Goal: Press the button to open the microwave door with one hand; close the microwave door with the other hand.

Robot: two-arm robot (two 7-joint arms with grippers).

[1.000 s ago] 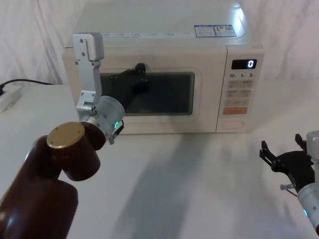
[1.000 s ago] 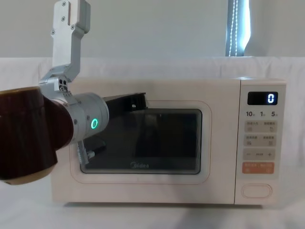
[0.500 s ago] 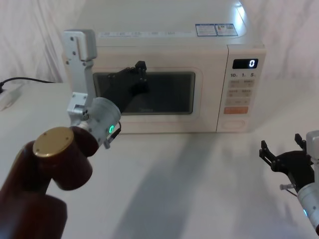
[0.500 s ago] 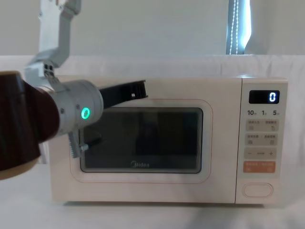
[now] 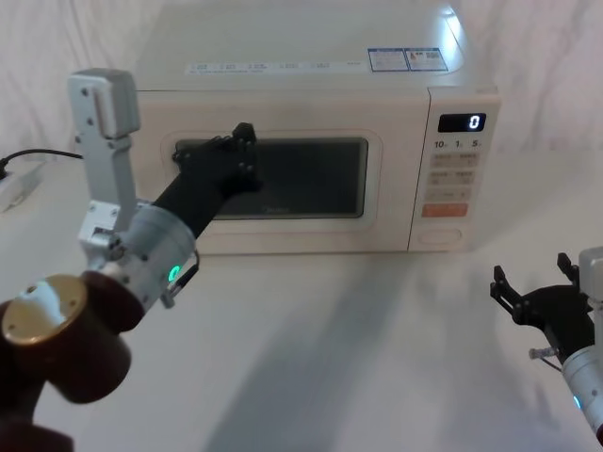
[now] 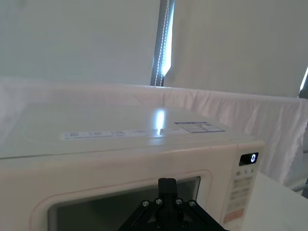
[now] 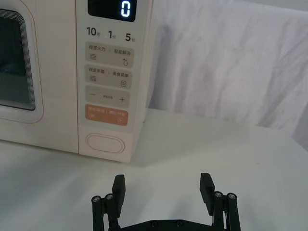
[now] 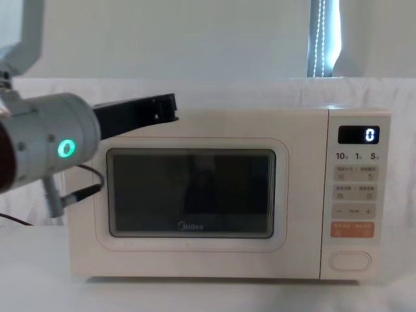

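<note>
A: Door status?
B: Cream microwave door with dark glass window point(image 8: 190, 192), frame centre, looks flush shut. Black-fingered left gripper point(image 5: 240, 141) is upper left by the door's top edge; can't tell its opening, holding nothing.
A: Right one?
B: Black right gripper point(image 7: 163, 188), lower right, fingers spread, empty, parked pointing just right of the microwave.

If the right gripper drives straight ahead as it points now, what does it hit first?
Probably the white cloth behind the table, just right of the microwave; bare white tabletop lies between. The right gripper is open.
</note>
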